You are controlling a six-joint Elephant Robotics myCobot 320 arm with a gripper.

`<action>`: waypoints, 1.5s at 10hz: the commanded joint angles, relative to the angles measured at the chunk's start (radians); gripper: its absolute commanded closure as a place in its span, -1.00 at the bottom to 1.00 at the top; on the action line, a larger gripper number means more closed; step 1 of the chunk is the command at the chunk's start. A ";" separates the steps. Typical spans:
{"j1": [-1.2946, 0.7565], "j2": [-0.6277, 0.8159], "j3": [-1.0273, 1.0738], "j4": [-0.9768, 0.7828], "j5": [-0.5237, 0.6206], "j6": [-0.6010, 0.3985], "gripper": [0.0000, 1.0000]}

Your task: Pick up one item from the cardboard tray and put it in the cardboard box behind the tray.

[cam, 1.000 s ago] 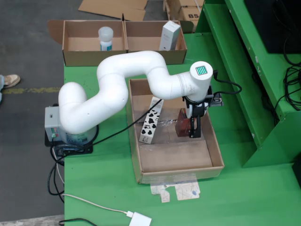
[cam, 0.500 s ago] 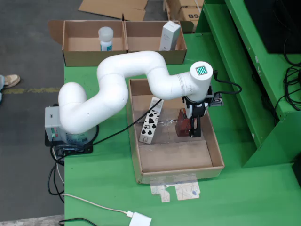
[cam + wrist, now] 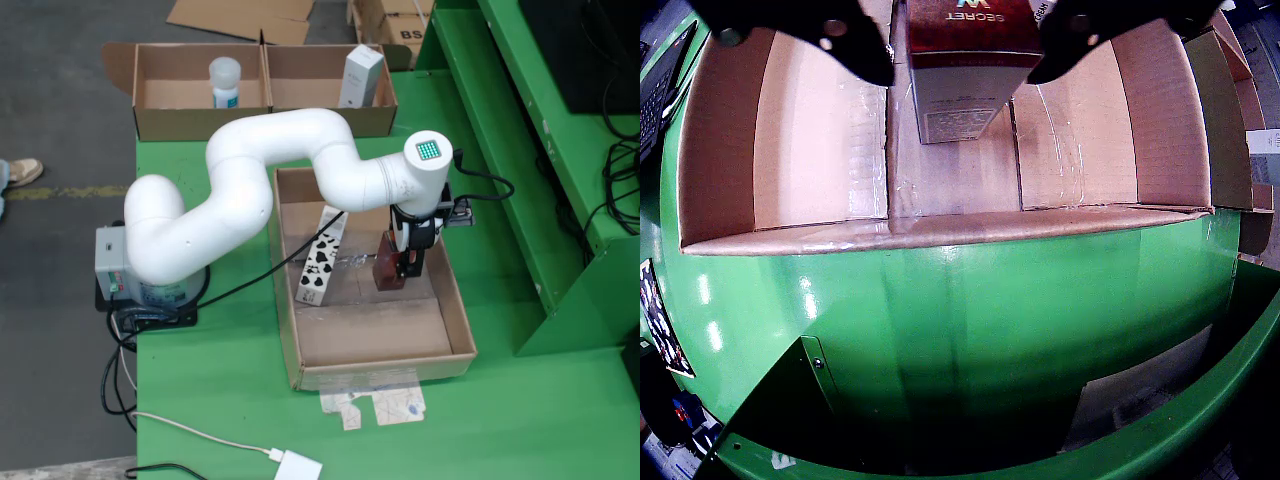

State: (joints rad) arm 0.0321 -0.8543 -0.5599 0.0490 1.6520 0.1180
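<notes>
One white jointed robot arm (image 3: 250, 190) reaches from its grey base over the shallow brown cardboard tray (image 3: 455, 300) on the green worktop (image 3: 520, 420). Black end effector (image 3: 400, 268) sits low inside the tray, near its right wall in the fixed view. Its two black fingers (image 3: 855, 40) flank a dark red rectangular carton (image 3: 965, 30) with white lettering ("SECRET" legible, upside down, in the gripper-mounted view) and appear open around it. Carton (image 3: 389, 262) stands upright; whether its lower end touches the tray floor cannot be told. A white carton with black blotches (image 3: 320, 258) leans in the tray just left of the red one, apart from it. Behind the tray stands a two-compartment brown cardboard box (image 3: 160, 122): left compartment holds a white bottle with a blue label (image 3: 225, 82), right compartment a tall white carton (image 3: 361, 76).
</notes>
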 commanded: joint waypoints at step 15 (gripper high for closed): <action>0.024 0.260 -0.296 0.156 -0.014 0.017 1.00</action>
State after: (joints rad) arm 0.0367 -0.8252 -0.6135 0.0965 1.6429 0.1196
